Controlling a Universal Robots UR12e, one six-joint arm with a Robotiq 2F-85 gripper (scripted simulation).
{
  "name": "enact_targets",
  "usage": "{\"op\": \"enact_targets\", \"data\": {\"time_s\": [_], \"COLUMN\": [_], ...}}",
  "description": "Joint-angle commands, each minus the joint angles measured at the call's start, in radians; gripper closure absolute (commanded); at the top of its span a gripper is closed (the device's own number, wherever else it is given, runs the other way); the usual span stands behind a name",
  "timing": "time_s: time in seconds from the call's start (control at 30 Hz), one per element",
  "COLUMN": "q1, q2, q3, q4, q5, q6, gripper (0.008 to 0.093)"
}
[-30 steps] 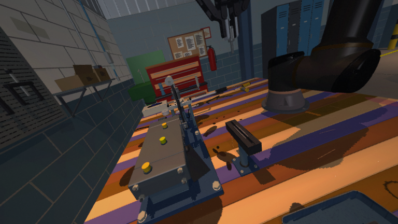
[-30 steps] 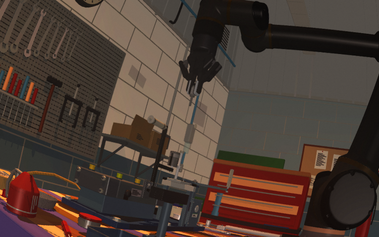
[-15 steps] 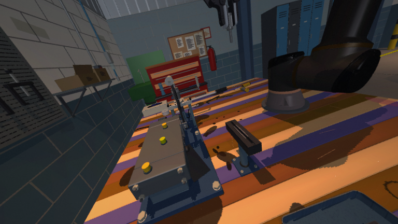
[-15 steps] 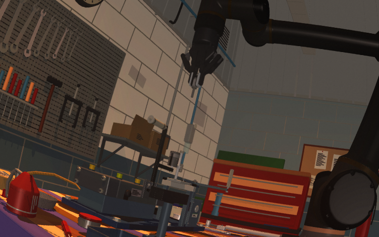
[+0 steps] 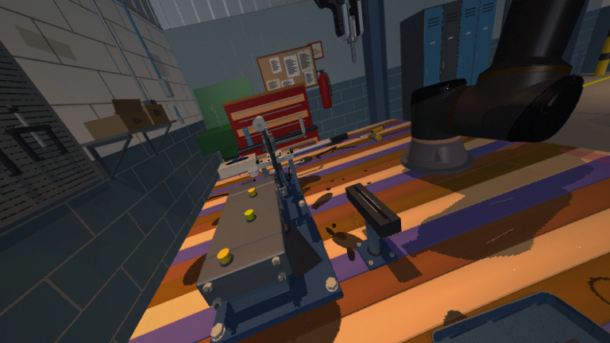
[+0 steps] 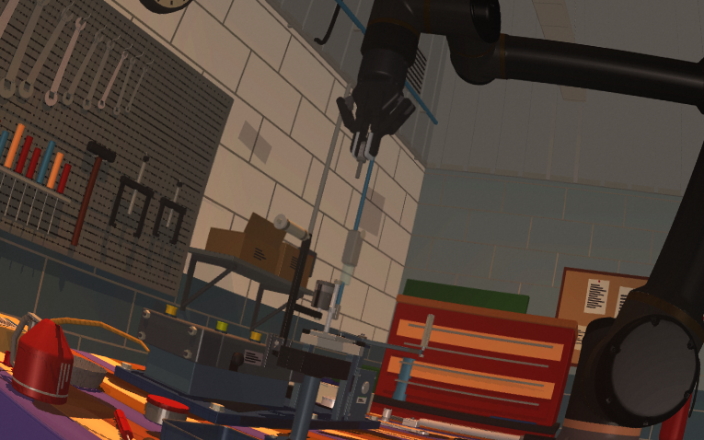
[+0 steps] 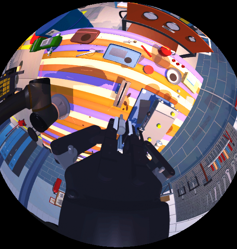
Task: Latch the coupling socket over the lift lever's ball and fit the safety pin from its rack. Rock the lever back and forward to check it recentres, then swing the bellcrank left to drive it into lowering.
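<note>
The coupling socket and the lever's ball are mostly hidden behind the black lift lever (image 5: 271, 153), which stands upright on the valve block with a pale round knob (image 5: 258, 123) on top. High above the bench, I hold the thin grey safety pin (image 5: 353, 48) in my closed gripper (image 5: 350, 34); it hangs downward. The pin also shows between my fingers in the wrist camera (image 7: 120, 124). The dark pin rack (image 5: 373, 209) stands on its post on the bench, right of the valve block (image 5: 245, 236). The bellcrank assembly (image 6: 332, 342) sits at the block's far end.
The bench's left edge (image 5: 180, 249) drops to the floor beside the valve block. The arm's base (image 5: 437, 153) stands on the bench to the right. A blue tray (image 5: 522, 321) lies at the near corner. A red tool chest (image 5: 270, 117) stands beyond the far end.
</note>
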Motion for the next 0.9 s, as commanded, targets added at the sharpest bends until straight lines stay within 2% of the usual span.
{"op": "enact_targets", "data": {"time_s": [0.0, 0.53, 0.87], "q1": [0.000, -0.005, -0.042], "q2": [0.000, 0.000, 0.001], "q3": [-0.001, -0.001, -0.002], "q4": [0.000, 0.000, -0.001], "q5": [0.000, 0.000, 0.000], "q6": [0.000, -0.005, -0.041], "gripper": [0.0934, 0.0934, 0.0934]}}
